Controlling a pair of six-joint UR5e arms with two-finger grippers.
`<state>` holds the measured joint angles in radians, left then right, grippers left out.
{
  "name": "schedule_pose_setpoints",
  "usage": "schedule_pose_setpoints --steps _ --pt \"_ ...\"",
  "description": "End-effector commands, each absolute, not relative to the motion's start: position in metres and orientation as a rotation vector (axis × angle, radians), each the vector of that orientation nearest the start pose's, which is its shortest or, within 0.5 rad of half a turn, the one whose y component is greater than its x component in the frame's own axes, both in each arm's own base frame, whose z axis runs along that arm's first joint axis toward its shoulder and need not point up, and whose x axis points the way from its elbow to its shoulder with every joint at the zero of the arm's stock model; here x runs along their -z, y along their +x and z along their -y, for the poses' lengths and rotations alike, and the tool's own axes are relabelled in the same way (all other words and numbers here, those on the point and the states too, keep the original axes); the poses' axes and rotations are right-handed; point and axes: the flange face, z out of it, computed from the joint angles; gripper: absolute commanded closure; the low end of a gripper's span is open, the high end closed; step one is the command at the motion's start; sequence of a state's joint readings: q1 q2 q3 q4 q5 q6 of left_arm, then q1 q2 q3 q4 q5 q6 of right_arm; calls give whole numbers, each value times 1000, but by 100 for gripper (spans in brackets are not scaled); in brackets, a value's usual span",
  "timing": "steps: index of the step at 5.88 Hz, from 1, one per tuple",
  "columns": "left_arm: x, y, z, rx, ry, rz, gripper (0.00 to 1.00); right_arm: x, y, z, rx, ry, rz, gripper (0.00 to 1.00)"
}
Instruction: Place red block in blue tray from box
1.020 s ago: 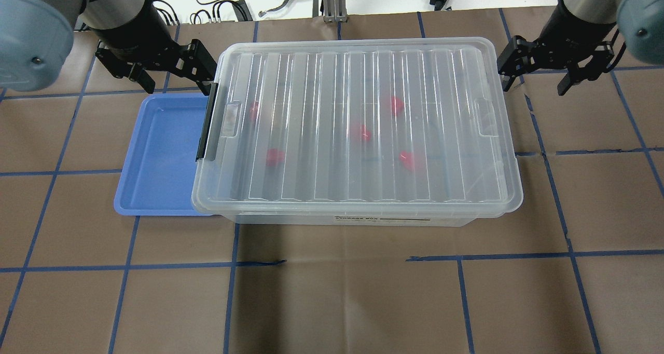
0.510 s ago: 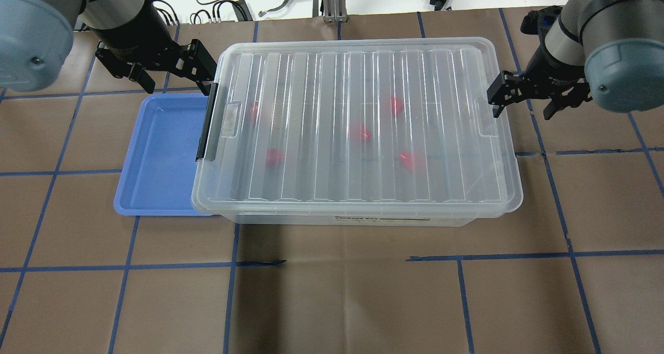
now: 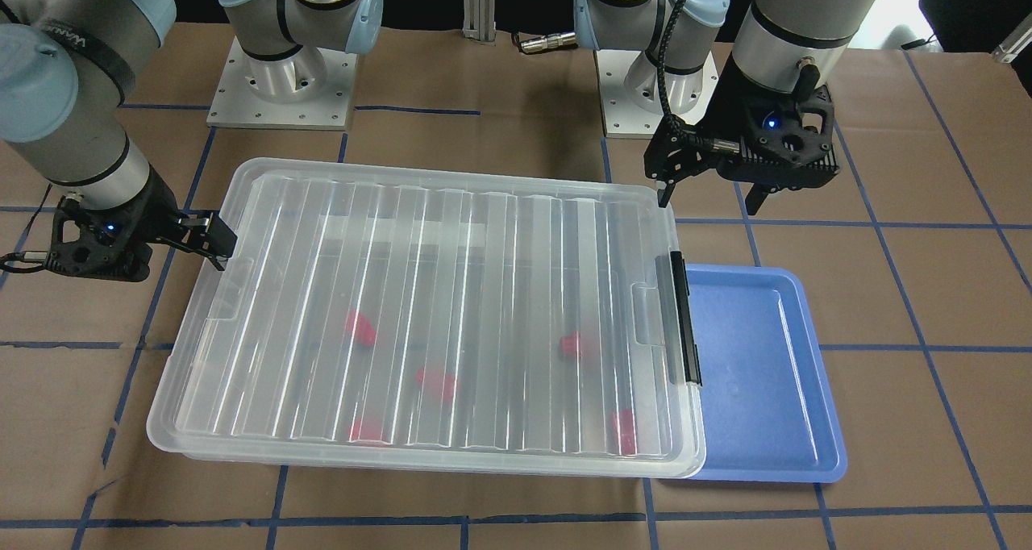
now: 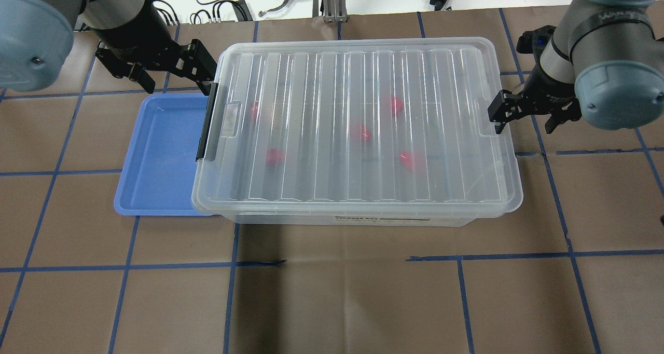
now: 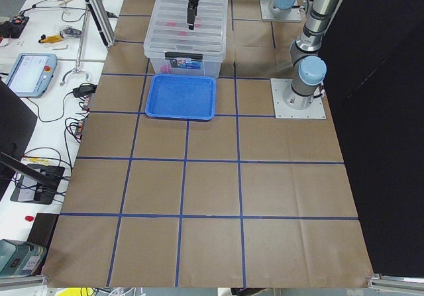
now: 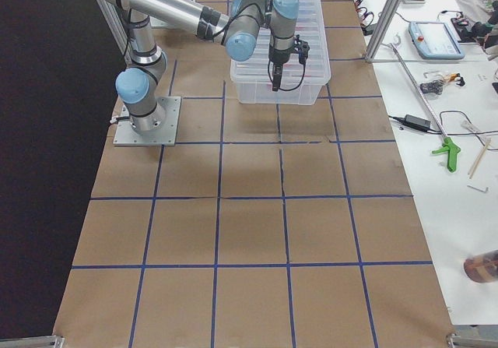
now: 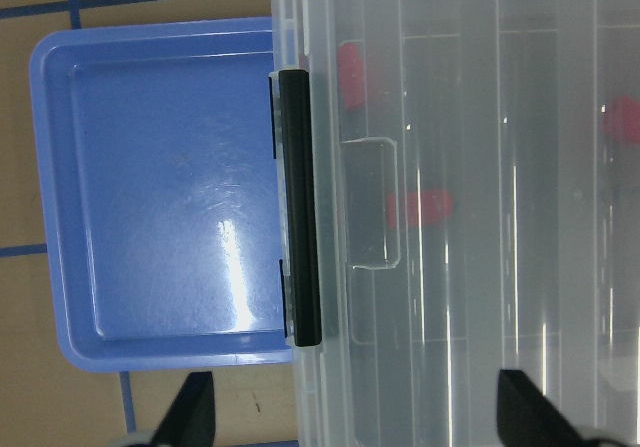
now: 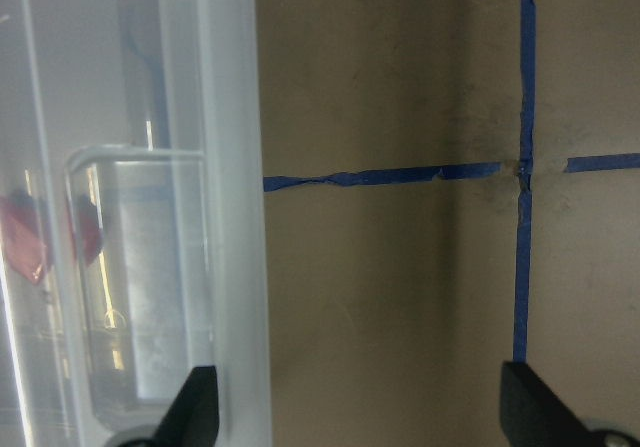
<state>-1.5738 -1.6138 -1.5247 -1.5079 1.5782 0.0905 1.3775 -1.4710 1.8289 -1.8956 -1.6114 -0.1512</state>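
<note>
The box (image 4: 321, 182) is a clear bin with its ribbed lid on, at the table's middle. Several red blocks (image 4: 360, 132) show blurred through the lid, also in the front view (image 3: 360, 328). A black latch bar (image 4: 206, 128) sits on its left end. The blue tray (image 4: 161, 157) lies empty against that end and shows in the left wrist view (image 7: 170, 197). My left gripper (image 4: 179, 88) is open and empty, above the tray's far edge by the box corner. My right gripper (image 4: 524, 128) is open and empty at the box's right end, one finger over the lid rim (image 8: 235, 217).
The two arm bases (image 3: 282, 82) stand in front of the box. Cables and hand tools (image 4: 280, 1) lie on the white bench beyond the table. Brown paper with blue tape lines (image 4: 342, 260) covers the table in front of the box.
My right gripper has moved nearer and inward, from beyond the box's far right corner to its right end rim. The left gripper, box and tray have not moved.
</note>
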Motion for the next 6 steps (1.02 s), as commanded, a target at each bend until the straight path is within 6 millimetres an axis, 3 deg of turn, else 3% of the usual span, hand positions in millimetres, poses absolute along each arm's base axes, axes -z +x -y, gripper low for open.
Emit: schedule_pose_setpoints --steps 1,5,6 --pt "-496 -134 516 103 146 -3127 2 -344 27 521 -68 -90 -3174 0" --pt "-496 -134 516 103 146 -3126 2 -350 -23 527 6 -117 -3186 0" --pt "-495 -134 516 100 146 -3126 2 -350 -45 526 6 -100 -3186 0"
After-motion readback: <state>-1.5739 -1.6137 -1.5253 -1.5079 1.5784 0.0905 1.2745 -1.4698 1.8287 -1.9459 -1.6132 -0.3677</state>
